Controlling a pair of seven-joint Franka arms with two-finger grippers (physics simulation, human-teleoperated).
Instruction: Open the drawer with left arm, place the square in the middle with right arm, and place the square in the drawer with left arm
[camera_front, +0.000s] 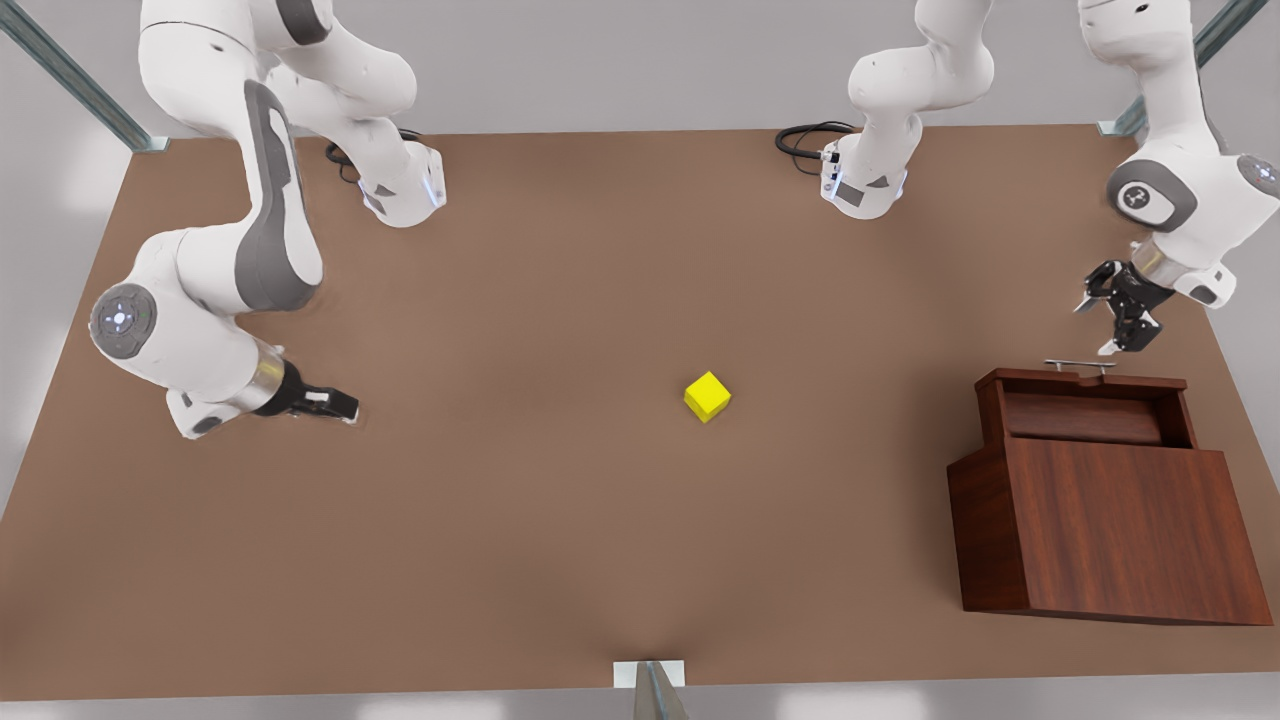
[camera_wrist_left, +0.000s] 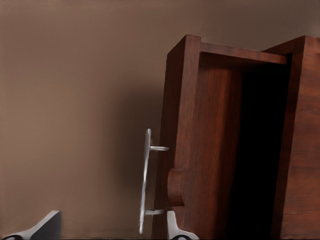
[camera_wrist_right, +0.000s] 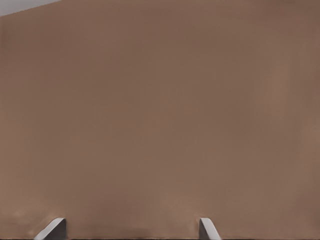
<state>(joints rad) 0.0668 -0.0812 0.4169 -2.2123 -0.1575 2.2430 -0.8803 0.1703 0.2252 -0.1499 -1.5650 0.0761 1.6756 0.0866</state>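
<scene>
Yellow cube (camera_front: 707, 396) already sits mid-table, so you're moving the left gripper (camera_front: 1097, 322), jaws apart above the pulled-out reddish-brown wooden drawer's (camera_front: 1085, 417) silver bar handle (camera_front: 1079, 366), toward that cube next, while the right gripper (camera_front: 340, 405), jaws apart, waits far left.

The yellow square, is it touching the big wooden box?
Apart. In the front view the yellow square sits alone mid-table, with a wide strip of bare tabletop between it and the wooden box.
</scene>
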